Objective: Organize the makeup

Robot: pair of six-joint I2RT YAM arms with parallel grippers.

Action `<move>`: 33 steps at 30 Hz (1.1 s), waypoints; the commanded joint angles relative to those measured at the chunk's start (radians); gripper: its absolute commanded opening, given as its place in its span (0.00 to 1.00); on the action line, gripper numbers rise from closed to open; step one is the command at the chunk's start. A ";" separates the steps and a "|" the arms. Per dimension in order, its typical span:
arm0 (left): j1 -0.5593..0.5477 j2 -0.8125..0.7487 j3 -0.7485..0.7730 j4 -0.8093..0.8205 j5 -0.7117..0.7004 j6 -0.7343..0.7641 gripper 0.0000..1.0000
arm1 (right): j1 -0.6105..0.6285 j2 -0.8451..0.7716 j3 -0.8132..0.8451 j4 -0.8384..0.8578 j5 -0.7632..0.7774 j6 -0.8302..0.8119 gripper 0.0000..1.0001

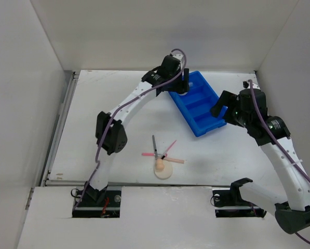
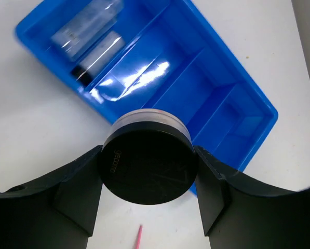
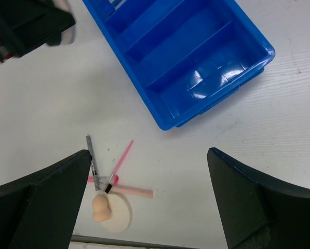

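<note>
My left gripper [image 2: 148, 176] is shut on the black round compact [image 2: 148, 166] and holds it above the near edge of the blue tray [image 2: 258, 104]; in the top view it [image 1: 179, 85] is at the tray's far left end. A clear rectangular tube [image 2: 87, 36] lies in the tray's end compartment. My right gripper [image 3: 149, 187] is open and empty, high above the table; in the top view it [image 1: 222, 106] is at the tray's right side. On the table lie the thin dark pencil [image 3: 93, 168], pink sticks [image 3: 121, 158], beige round puff [image 3: 118, 212] and peach sponge [image 3: 100, 207], also in the top view [image 1: 162, 163].
The blue tray [image 1: 217, 123] lies diagonally at the back right; its other three compartments [image 3: 196, 78] hold nothing. White walls enclose the table on three sides. The left arm [image 1: 110, 132] arches over the left middle of the table.
</note>
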 commanded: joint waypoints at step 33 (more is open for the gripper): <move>-0.012 -0.138 -0.173 0.202 0.076 0.011 0.65 | -0.007 -0.019 0.032 -0.046 0.087 0.024 0.99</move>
